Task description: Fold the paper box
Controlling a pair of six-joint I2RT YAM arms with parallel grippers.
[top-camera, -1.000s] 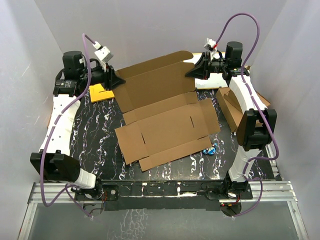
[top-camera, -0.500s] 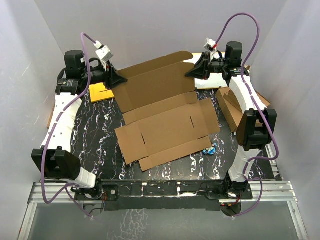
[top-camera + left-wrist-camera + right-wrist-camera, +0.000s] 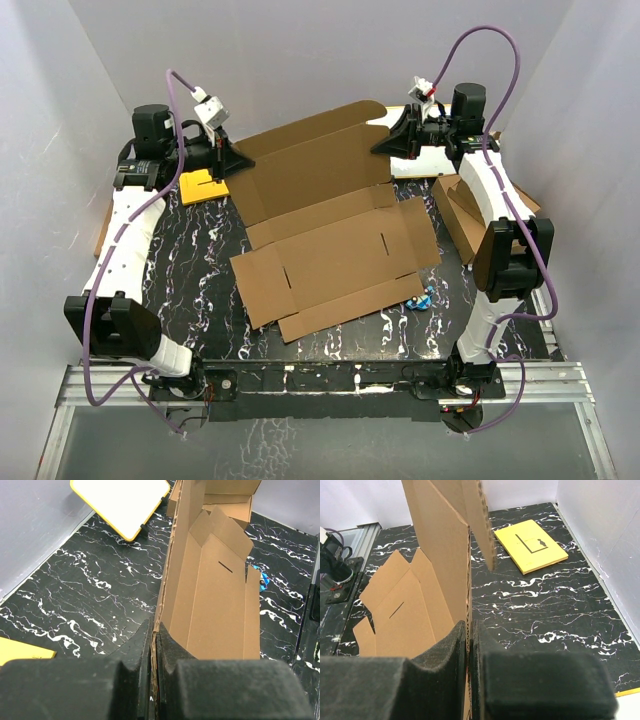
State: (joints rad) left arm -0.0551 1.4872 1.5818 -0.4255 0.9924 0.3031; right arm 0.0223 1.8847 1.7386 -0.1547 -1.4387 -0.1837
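Cardboard pinched at both ends: we find the paper box (image 3: 335, 245) spread open across the middle of the table (image 3: 210, 260), long axis running left to right, flaps and slots facing up; its far panel (image 3: 315, 165) is lifted off the surface and, in both wrist views, stands close to upright along the far side. The left gripper (image 3: 237, 160) has its fingers pressed together on the panel's left end; the right gripper (image 3: 385, 145) pinches the right end the same way, so the panel spans the gap between the two and neither arm is nearer than the other. From both sets of fingers the rest of the box lies on the near side, toward the arms' bases; we judge that the right gripper next lets go of the panel and goes to the box's right end flap, while the left keeps holding the panel up. Around it: a yellow card (image 3: 200, 184) lies flat just beside the left gripper near the far left corner, outside the panel; a white board (image 3: 122, 502) with a yellow rim sits behind the panel by the far edge; a smaller brown box (image 3: 465, 215) rests at the right edge beside the right arm; a small blue object (image 3: 421, 299) lies just off the box's near right corner. None of these stands between the panel and the rest of the box.
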